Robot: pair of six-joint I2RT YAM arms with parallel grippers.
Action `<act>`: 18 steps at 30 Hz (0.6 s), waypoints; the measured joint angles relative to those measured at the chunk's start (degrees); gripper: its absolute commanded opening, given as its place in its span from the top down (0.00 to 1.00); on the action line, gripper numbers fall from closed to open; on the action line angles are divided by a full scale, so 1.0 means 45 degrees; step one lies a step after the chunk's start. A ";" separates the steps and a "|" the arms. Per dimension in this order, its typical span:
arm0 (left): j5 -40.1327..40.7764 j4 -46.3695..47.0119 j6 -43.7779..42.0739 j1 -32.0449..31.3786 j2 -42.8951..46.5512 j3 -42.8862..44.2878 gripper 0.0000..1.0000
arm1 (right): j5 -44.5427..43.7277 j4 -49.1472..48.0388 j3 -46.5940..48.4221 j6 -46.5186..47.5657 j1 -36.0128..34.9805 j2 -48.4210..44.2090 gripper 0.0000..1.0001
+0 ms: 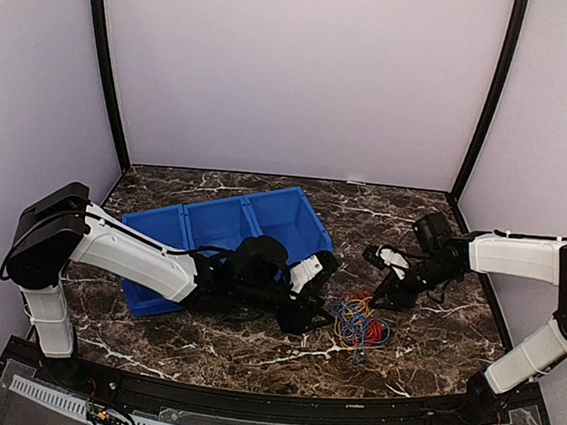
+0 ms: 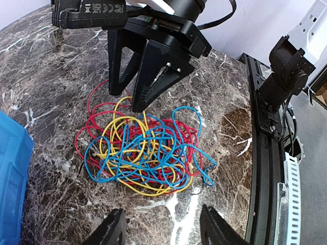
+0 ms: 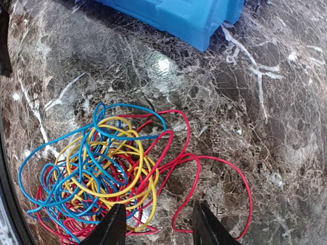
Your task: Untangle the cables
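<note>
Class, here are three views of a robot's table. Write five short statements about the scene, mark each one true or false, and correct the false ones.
1. The cables lie in one tangled heap on the table. True.
2. The heap sits inside the blue bin. False: it lies on the table, to the right of the bin.
3. The left tool is open. True.
4. The right tool grips a red wire. False: its fingers stand apart over the heap, closed on nothing.
5. The cables are green and white. False: they are red, blue and yellow.
</note>
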State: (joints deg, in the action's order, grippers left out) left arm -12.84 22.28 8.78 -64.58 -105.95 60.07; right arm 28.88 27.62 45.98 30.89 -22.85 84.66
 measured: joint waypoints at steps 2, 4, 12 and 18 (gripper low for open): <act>0.0010 0.0024 0.0039 -0.0005 0.0000 0.0000 0.48 | 0.0126 0.0131 0.0039 -0.0136 0.0073 0.0005 0.83; 0.0053 0.0083 0.0107 -0.0024 0.0000 0.0000 0.48 | 0.0287 0.0214 0.0078 -0.0083 0.0092 0.0010 0.94; 0.1069 0.0908 0.0097 -0.0204 0.0000 -0.0005 0.43 | 0.1234 0.0695 0.0534 -0.0160 0.0117 0.0136 1.00; 0.2108 0.1559 -0.0063 -0.0199 0.0000 -0.0005 0.38 | 0.2137 0.1583 0.1088 0.0083 0.0117 -0.0393 1.00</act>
State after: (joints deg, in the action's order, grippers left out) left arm -3.36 29.30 8.49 -65.47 -105.95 60.05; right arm 38.50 34.74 50.87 31.27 -22.33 82.89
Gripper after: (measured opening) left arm 0.590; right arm 0.009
